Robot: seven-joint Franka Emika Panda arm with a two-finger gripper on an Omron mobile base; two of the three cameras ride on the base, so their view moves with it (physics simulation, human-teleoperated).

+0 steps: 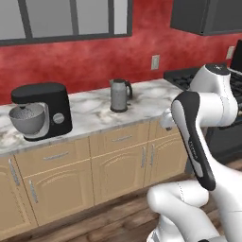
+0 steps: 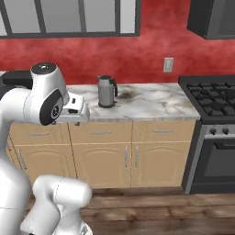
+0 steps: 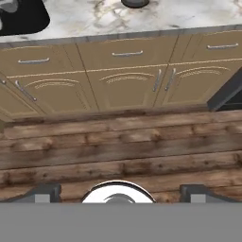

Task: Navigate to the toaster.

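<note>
Toaster nowhere on the visible stretch of marble-patterned counter (image 1: pixel 94 111). Gripper (image 3: pixel 118 191) seen from the hand camera as 2 dark fingertips (image 3: pixel 45 193) set wide apart, nothing between them — pointed down at rough wooden plank floor (image 3: pixel 118 151). Black stand mixer (image 1: pixel 42 111) with steel bowl cut off in the right base view behind the arm. Tall steel kettle (image 2: pixel 106 91) mid-counter, black stove (image 2: pixel 213 98) to its right. Tan cabinet doors (image 2: pixel 114 160) with arched panels below — red wall (image 2: pixel 137 50) behind.
</note>
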